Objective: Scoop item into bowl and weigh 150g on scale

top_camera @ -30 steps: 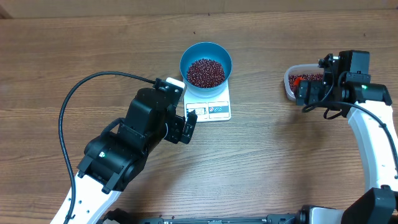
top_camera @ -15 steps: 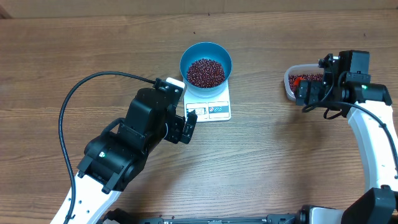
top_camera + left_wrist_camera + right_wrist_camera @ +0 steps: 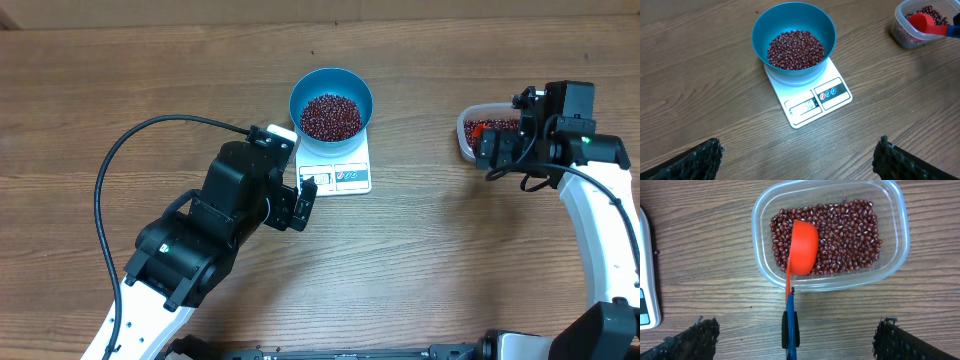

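left gripper (image 3: 797, 162) stands fully released, its two fingers (image 3: 700, 160) spread to the lower corners of the left wrist view and grasping nothing. right gripper (image 3: 795, 340) is likewise released, fingers wide apart and empty. the blue bowl (image 3: 760, 35) sits on the white scale (image 3: 840, 97) and covers its far part; the display (image 3: 805, 106) and the buttons along the near edge are exposed, the digits too small to read with certainty. dark red-brown beans (image 3: 795, 47) lie in a mound in the bottom of the bowl. bowl and scale are ahead of the left gripper, with bare table (image 3: 700, 100) between. in the overhead view the left gripper is near the scale's lower left corner and clear of the bowl. a clear tub (image 3: 760, 210) lies directly ahead of the right gripper and holds more beans. the red-orange scoop (image 3: 804, 247) rests on those beans at the tub's near left part. its blue-tipped handle (image 3: 790, 330) passes over the tub rim and points between the right gripper's fingers, touched by neither. tub and bowl are well apart, the tub to the right of the scale.
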